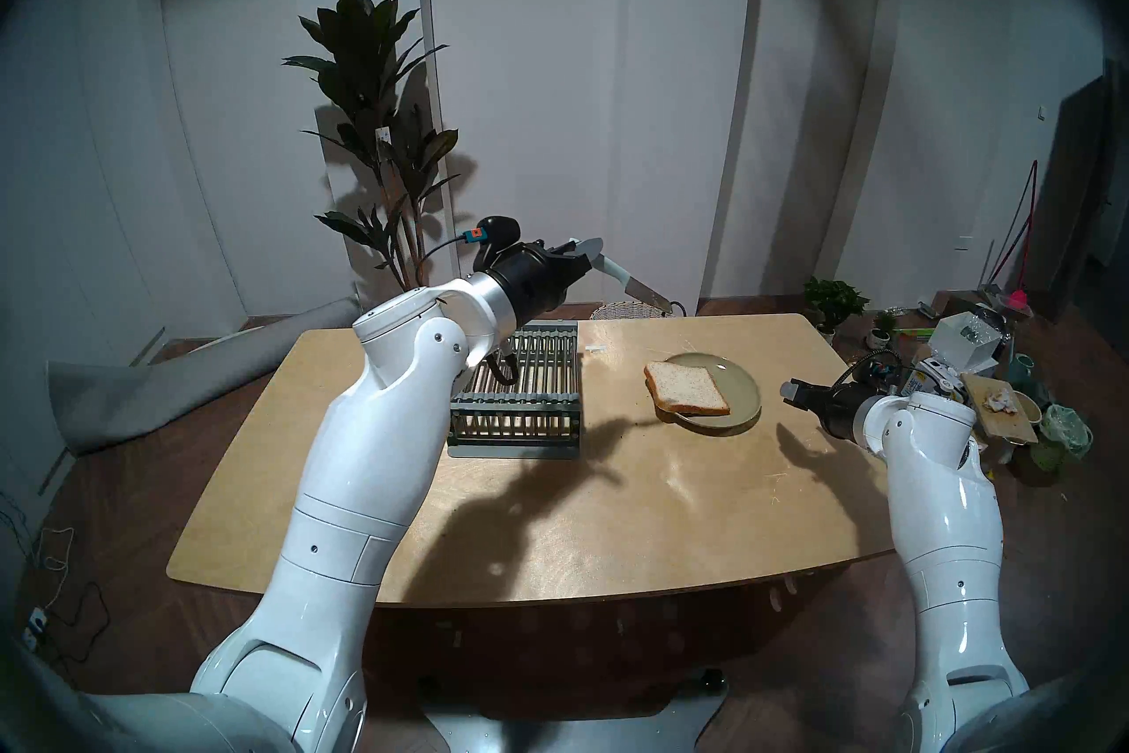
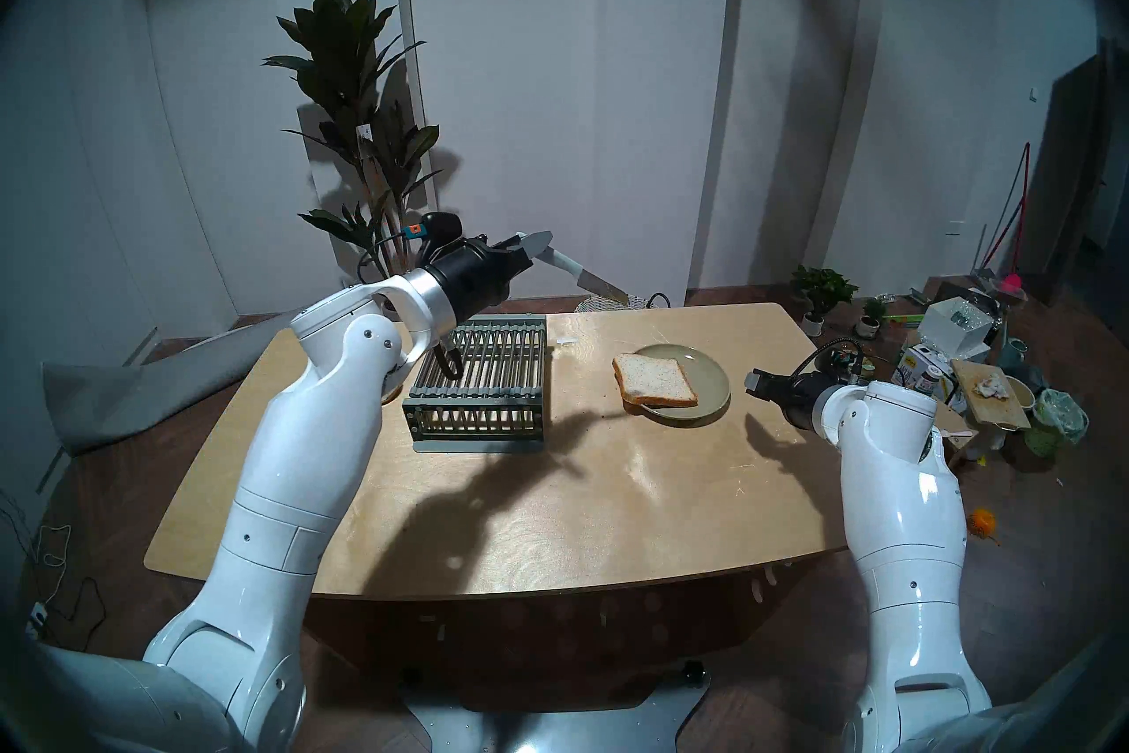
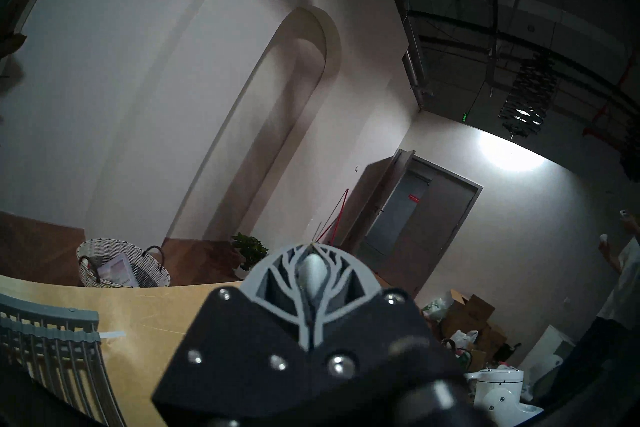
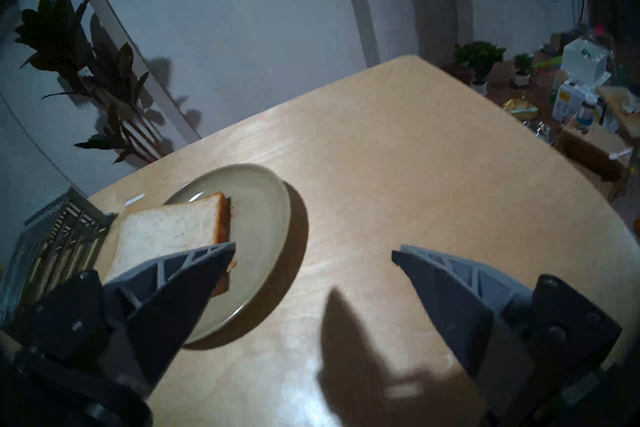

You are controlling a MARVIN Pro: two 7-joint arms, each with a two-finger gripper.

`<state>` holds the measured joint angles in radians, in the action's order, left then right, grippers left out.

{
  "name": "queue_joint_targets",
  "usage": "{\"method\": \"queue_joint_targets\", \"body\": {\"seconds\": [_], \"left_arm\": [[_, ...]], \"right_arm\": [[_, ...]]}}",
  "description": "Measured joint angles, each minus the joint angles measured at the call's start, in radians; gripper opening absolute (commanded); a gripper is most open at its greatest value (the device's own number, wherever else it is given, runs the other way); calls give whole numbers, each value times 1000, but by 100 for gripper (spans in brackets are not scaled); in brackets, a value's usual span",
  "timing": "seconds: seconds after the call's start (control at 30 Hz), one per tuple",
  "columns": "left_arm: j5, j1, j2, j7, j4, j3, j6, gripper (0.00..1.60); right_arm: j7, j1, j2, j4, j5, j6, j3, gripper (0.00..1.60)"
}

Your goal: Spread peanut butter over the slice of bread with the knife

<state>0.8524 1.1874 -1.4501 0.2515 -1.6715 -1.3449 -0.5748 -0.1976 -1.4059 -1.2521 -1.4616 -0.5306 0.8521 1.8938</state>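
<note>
Bread: square slice lying on the plate's 9 o'clock side, one corner overhanging the rim; top face pale and bare, brown crust edge seen in the right wrist view.
Plate: pale green, on the worktop right of centre.
Knife: in the air above the worktop's far edge, at 11 o'clock from the plate, blade slanting down toward 4 o'clock.
Left pincer: pressed together on the knife's handle, roughly level.
Right pincer: spread wide, holding nothing, low over the worktop at 3 o'clock of the plate.
Rack: grey, slatted, at 9 o'clock of the plate.
Basket: woven, on the floor beyond the worktop.
</note>
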Motion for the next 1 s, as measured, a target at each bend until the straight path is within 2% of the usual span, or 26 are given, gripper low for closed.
{"method": "queue_joint_targets", "body": {"seconds": [0.13, 0.23, 0.4, 0.57, 0.77, 1.0], "left_arm": [[15, -21, -24, -2, 49, 9, 0, 0], [24, -33, -40, -10, 82, 12, 1, 0], [38, -49, -67, -42, 124, 7, 1, 0], [50, -59, -83, -70, 133, -4, 2, 0], [59, -64, -92, -91, 134, -12, 1, 0], [82, -67, -107, -118, 149, -28, -2, 0]], "right_arm": [[-41, 19, 22, 66, -29, 49, 18, 160], [-82, 32, 39, 118, -44, 48, 26, 160], [-159, 51, 59, 189, -67, 15, 32, 160], [-228, 67, 75, 212, -79, -20, 27, 160], [-270, 85, 90, 231, -80, -47, 1, 160], [-299, 102, 97, 298, -75, -85, -38, 160]]}}
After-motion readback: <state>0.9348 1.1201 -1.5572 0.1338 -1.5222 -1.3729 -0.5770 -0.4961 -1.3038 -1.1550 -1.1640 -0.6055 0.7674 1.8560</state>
